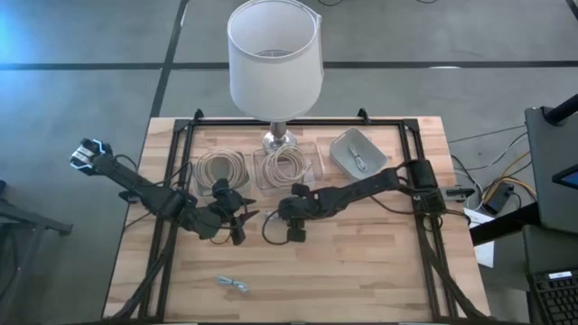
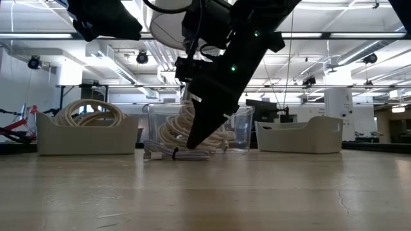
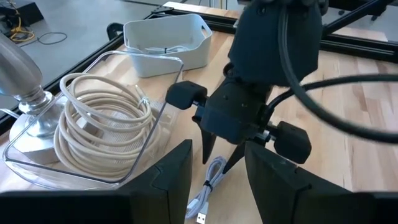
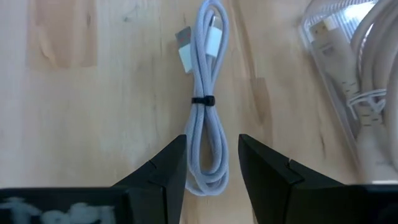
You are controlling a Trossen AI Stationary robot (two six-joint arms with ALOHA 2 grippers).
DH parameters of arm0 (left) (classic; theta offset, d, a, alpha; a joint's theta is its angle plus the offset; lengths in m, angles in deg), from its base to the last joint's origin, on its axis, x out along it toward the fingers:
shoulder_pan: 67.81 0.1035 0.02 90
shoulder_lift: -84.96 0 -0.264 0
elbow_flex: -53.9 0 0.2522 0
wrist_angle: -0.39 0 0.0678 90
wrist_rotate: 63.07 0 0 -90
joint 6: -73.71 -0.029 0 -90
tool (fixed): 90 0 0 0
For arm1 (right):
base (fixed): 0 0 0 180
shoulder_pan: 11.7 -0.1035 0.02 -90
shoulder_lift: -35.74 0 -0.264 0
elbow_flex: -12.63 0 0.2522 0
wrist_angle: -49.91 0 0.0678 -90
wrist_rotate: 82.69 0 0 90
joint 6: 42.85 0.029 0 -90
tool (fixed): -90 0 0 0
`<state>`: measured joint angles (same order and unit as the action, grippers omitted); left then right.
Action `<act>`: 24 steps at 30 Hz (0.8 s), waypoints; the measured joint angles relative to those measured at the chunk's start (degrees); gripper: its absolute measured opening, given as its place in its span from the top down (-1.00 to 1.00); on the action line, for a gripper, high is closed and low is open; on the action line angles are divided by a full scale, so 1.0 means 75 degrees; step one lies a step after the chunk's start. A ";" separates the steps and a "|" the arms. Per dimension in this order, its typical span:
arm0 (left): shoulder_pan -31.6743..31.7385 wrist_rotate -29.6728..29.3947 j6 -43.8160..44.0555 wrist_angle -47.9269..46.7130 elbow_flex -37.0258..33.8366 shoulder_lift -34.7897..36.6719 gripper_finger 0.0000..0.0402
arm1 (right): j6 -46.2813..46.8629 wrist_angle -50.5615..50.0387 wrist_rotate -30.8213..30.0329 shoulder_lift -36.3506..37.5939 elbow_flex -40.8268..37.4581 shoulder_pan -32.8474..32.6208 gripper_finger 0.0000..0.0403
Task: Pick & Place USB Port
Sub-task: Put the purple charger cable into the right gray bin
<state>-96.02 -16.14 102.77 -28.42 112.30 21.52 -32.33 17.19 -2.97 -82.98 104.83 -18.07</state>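
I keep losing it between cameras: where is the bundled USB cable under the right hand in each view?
High view: USB cable hardly shows, table middle, beside the right hand.
Low view: lying on the wood, at the hand's tips.
Left wrist view: below the right hand.
Right wrist view: centred, between the fingers.
Shared landmark: clear tray of coiled cord.

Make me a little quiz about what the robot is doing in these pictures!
1. True or false: the right gripper is shut on the white USB cable.
2. What stands just behind the clear tray? A: lamp. B: kettle. C: plant.
3. Fill in: the clear tray holds a coiled ____.

Key: 1 false, its fingers stand open on either side of the cable. 2 A. 3 cable.
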 joint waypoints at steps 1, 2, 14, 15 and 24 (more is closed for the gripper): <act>0.0000 -0.0001 0.0000 0.0003 0.0000 0.0000 0.24 | -0.0013 0.0005 -0.0005 -0.0029 0.0000 0.0005 0.30; -0.0001 -0.0002 0.0003 0.0003 0.0000 0.0000 0.25 | -0.0026 0.0003 -0.0003 -0.0057 0.0000 0.0011 0.30; -0.0002 -0.0006 0.0012 0.0003 0.0000 0.0000 0.24 | 0.0001 0.0064 0.0039 -0.0325 -0.0009 0.0073 0.32; 0.0000 -0.0006 0.0014 0.0003 0.0000 0.0000 0.24 | -0.0003 0.0064 0.0038 -0.0334 -0.0007 0.0078 0.34; 0.0000 -0.0006 -0.0003 0.0003 0.0000 0.0000 0.24 | -0.0437 0.0073 0.0102 -0.0337 -0.0006 0.0079 0.65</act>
<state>-96.02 -16.18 102.75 -28.40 112.30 21.52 -35.60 17.74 -2.20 -85.51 104.79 -17.48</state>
